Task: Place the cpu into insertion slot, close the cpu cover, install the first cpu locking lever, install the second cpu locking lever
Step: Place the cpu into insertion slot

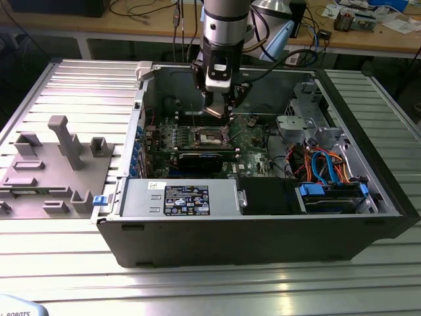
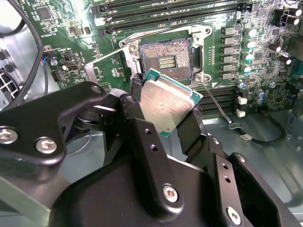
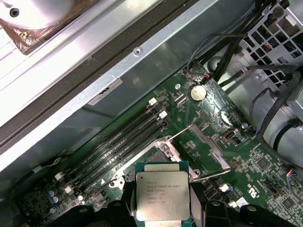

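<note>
My gripper (image 2: 165,100) is closed partway on the chip (image 2: 166,106), its fingers (image 2: 191,127) pinching two opposite edges. In the second wrist view the chip hangs tilted just above the bare socket (image 2: 165,59), whose contacts lie uncovered. The first wrist view shows the chip's printed metal top and the long memory slots (image 3: 118,146) beside it. The exterior view places me low inside the open computer case (image 1: 263,230), over the green board (image 1: 253,141).
</note>
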`<state>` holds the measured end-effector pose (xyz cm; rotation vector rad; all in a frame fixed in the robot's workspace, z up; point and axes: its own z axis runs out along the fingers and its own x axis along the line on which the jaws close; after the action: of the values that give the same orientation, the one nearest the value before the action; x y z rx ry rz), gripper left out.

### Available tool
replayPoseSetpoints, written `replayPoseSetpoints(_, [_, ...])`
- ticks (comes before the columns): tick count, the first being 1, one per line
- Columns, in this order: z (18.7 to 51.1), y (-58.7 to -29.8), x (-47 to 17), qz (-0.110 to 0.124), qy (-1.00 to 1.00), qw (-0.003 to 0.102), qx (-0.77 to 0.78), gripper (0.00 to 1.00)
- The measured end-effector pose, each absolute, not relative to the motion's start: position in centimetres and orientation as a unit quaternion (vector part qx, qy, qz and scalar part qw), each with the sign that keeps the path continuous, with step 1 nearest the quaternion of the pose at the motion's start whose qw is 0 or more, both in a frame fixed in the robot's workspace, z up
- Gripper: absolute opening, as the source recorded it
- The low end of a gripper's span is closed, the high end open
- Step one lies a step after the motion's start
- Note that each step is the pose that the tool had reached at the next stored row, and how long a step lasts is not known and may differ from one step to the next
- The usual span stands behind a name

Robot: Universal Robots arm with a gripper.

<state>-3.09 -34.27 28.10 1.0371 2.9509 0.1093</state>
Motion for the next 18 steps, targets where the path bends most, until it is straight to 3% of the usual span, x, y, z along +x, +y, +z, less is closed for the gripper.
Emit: replayPoseSetpoints(18, [28.06, -34.27, -3.09, 0.035, 0.939, 0.006, 0.343, 0.55])
